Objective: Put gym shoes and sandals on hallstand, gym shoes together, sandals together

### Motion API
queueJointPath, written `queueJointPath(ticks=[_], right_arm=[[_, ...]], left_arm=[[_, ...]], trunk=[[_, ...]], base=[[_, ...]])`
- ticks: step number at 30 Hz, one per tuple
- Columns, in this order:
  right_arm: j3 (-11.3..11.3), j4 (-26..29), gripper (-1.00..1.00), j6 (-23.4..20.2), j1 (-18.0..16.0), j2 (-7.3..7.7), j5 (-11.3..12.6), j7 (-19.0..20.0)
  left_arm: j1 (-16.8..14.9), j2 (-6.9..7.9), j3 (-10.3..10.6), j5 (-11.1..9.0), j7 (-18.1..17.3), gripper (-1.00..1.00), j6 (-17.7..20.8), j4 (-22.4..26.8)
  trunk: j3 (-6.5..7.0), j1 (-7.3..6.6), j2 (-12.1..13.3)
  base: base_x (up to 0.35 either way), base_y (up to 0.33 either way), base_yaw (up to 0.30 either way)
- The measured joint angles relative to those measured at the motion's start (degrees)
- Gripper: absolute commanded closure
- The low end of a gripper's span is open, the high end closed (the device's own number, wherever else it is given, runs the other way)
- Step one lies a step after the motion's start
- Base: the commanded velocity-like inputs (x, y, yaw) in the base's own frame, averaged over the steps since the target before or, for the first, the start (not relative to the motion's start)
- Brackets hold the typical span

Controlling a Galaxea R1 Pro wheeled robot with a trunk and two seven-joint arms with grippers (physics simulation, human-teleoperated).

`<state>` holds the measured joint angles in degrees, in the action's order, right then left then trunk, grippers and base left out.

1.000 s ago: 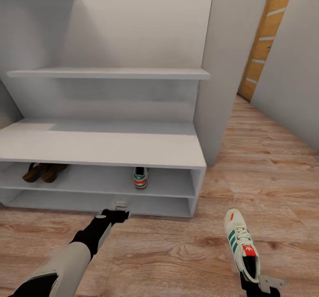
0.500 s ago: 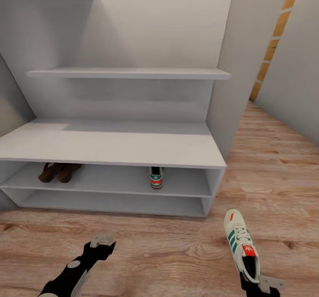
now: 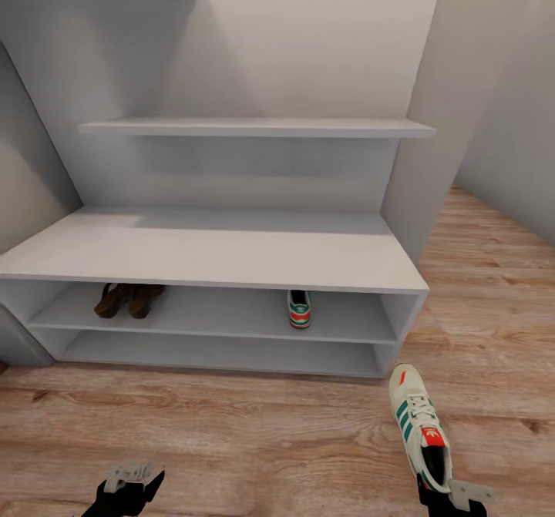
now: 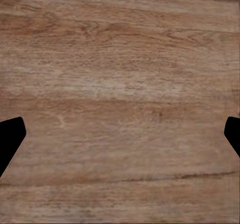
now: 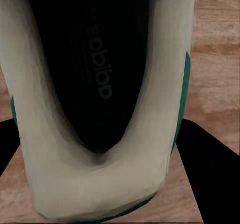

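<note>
Head view, wood-plank floor [image 3: 270, 440], white hallstand [image 3: 216, 259], right hand [image 3: 447, 498] apparently pinching gym shoe [image 3: 420, 424], left hand [image 3: 127, 480] spread.

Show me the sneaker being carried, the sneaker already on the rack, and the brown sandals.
carried gym shoe [image 3: 420, 424], head view, laced upper
shelved gym shoe [image 3: 299, 310], head view, heel
sandals [image 3: 128, 300], head view, between the pair

Head camera looks down at the hallstand [image 3: 231, 259]; both wrist cameras sit close above the floor [image 4: 120, 83], 1 filled by the gym shoe [image 5: 100, 149].
</note>
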<state>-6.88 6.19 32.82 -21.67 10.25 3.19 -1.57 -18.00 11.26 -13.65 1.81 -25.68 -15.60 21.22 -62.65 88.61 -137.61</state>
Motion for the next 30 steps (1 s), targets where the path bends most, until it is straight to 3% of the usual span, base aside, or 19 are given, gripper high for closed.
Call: queueJointPath(ticks=[30], right_arm=[[0.0,-0.2,1.00,-0.1,0.0,-0.67,0.1,0.1]], left_arm=[[1.4,0.29,0.2,0.2,-1.1,-1.00,-0.6,0.0]], trunk=[[0.00,0.00,0.0]], base=[[0.000,0.307,0.000]])
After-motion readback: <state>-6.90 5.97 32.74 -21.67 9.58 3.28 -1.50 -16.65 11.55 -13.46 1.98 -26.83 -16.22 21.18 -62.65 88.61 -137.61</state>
